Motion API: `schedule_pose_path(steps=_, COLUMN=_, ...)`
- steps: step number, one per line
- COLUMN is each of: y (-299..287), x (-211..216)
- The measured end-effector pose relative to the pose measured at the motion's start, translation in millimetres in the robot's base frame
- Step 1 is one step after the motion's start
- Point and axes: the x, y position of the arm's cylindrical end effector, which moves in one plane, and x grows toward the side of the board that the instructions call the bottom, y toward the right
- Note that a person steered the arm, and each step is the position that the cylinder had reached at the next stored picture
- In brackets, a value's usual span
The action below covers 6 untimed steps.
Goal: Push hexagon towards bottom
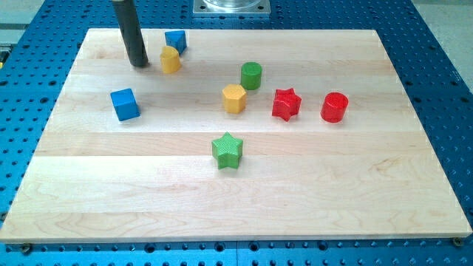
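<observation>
The yellow hexagon [234,97] stands near the middle of the wooden board [355,185]. My tip [138,64] rests at the upper left, far to the left of and above the hexagon. A yellow rounded block [171,59] sits just right of my tip, and a blue block [175,41] stands just above that one. A green cylinder [251,75] stands close to the hexagon's upper right.
A blue cube [125,104] sits at the left. A green star [228,151] lies below the hexagon. A red star [286,103] and a red cylinder [334,107] stand to the hexagon's right. Blue perforated table surrounds the board.
</observation>
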Motion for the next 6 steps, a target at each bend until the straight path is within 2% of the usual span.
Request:
schedule_pose_path(steps=1, y=69, x=-5)
schedule_pose_path(steps=3, y=79, x=114)
schedule_pose_path(steps=5, y=143, x=64)
schedule_pose_path(steps=6, y=171, x=94)
